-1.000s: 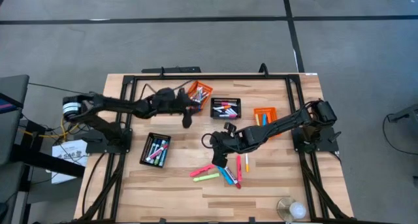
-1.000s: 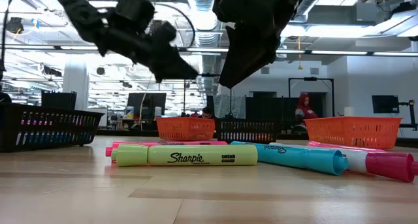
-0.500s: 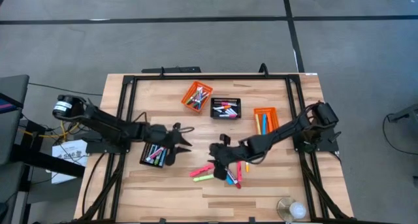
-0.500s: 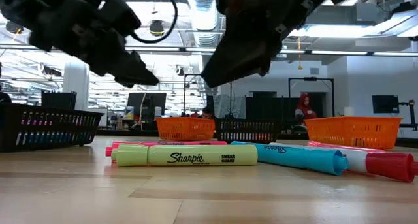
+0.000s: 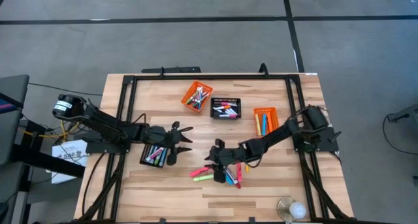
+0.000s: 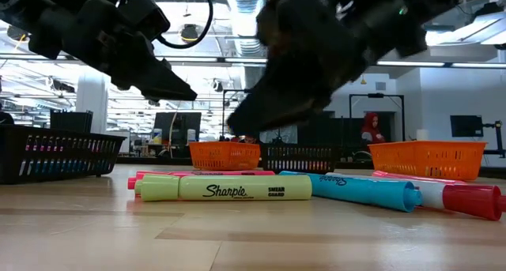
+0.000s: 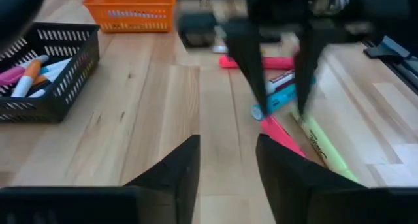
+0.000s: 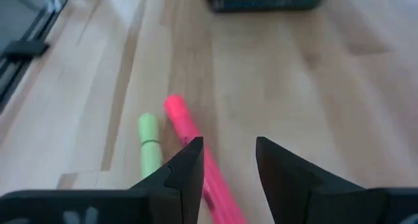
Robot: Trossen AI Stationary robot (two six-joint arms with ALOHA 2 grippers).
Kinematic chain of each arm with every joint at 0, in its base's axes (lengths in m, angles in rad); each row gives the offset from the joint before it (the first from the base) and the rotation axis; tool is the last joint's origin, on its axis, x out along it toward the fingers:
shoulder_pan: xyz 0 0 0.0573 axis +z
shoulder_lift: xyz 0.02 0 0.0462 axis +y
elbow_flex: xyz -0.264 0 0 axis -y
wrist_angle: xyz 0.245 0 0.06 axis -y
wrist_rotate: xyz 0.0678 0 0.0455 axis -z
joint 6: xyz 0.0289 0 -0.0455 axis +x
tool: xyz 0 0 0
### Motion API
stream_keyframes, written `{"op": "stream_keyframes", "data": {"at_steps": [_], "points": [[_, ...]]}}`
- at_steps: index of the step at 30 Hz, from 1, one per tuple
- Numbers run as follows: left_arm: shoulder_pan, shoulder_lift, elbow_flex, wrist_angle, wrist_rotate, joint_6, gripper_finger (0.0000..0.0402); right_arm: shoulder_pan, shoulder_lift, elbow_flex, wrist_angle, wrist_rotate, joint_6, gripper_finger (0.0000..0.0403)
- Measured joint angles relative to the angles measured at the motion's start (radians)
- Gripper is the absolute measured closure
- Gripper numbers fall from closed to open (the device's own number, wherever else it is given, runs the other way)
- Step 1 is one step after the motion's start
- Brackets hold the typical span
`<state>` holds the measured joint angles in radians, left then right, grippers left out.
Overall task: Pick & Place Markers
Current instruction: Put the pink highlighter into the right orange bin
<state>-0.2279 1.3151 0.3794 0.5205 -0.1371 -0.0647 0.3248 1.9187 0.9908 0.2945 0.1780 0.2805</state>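
The markers were short, fat capped pens in bright plastic, and a loose cluster of them [image 5: 222, 174] lay on the pale wooden table [image 5: 287, 185] toward its near edge. From table height I could make out a yellow-green highlighter [image 6: 225, 189] lying in front, a long pink marker [image 6: 202, 175] just behind it, a light blue marker [image 6: 360, 190] to one side and a white-bodied marker with a pink cap [image 6: 458, 197] beyond that; how many lay in the pile altogether I could not tell. Four small perforated baskets stood on the table: two orange ones [image 5: 196, 96] [image 5: 265, 119] and a black one [image 5: 226, 108] in a row at the far side, and a second black basket [image 5: 155, 149] toward the left, each holding more markers. The right gripper [image 5: 215, 155] hung low at the far-left edge of the loose cluster, its two dark fingers [image 8: 186, 168] spread apart with nothing between them, the pink marker running right under the gap and the yellow-green one just beside it. The left gripper [image 5: 186, 139] hovered just beside the left black basket, pointing toward the cluster, its fingers [image 7: 176, 175] likewise parted and empty. A round white light bulb [image 5: 297, 209] sat near the table's front right corner, well apart from the work.
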Motion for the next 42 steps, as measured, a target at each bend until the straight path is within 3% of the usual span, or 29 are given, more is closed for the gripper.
{"op": "stream_keyframes", "data": {"at_steps": [7,25,29,34,39,42], "points": [[0.000,0.004,0.001,0.012,-0.028,0.013,0.0214,-0.006,0.099,0.092,-0.107,-0.030,-0.029,0.0274],[0.001,0.009,0.001,0.019,-0.038,0.015,0.0223,-0.005,0.085,0.135,-0.162,-0.078,-0.027,0.0274],[0.001,0.009,0.001,0.019,-0.038,0.015,0.0226,0.005,0.076,0.195,-0.417,-0.075,0.019,0.0274],[0.001,0.009,0.001,0.019,-0.039,0.015,0.0226,0.016,0.058,0.312,-0.883,-0.072,0.313,0.0274],[0.001,0.010,0.001,0.019,-0.039,0.012,0.0229,0.043,0.054,0.352,-0.997,0.017,0.374,0.0274],[0.001,0.010,0.001,0.019,-0.038,0.007,0.0230,0.055,0.044,0.367,-1.037,0.007,0.433,0.0274]]}}
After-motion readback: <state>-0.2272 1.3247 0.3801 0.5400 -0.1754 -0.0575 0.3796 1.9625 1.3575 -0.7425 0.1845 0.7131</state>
